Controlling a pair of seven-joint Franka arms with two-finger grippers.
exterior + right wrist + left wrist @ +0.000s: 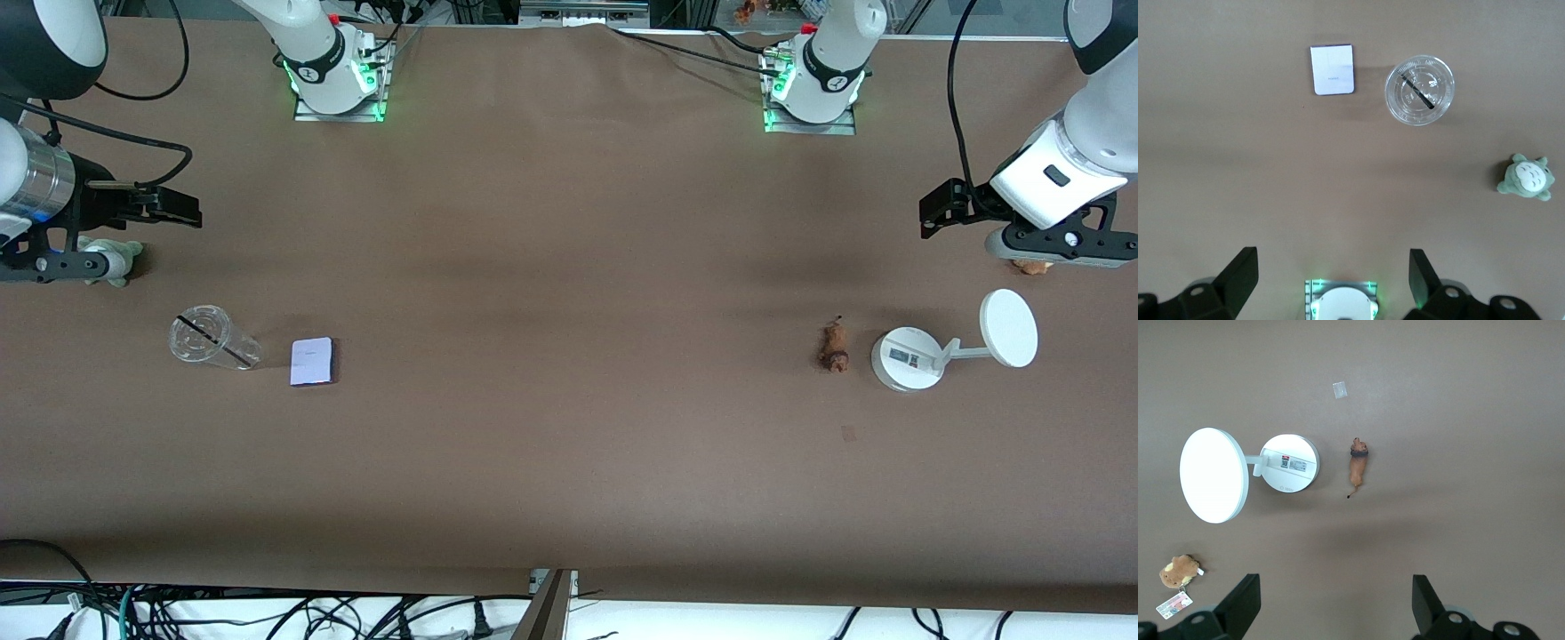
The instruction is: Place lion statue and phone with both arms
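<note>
The lion statue (834, 347) lies on the table (569, 267) just beside the white stand (907, 358), at its 9 o'clock in the front view; the phone (312, 362) lies flat beside the clear cup (212, 339), at its 3 o'clock. The left gripper (1336, 603) hangs released and empty above the table near the stand. The right gripper (1331, 283) hangs released and empty at the right arm's end, near the grey-green plush (1527, 178).

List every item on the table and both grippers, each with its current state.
lion statue: lying on the table, not held
phone: flat, face down
clear cup: standing, straw inside
white stand: upright beside the lion statue
grey-green plush: on the table
tan plush: on the table
left gripper: open, empty
right gripper: open, empty
</note>
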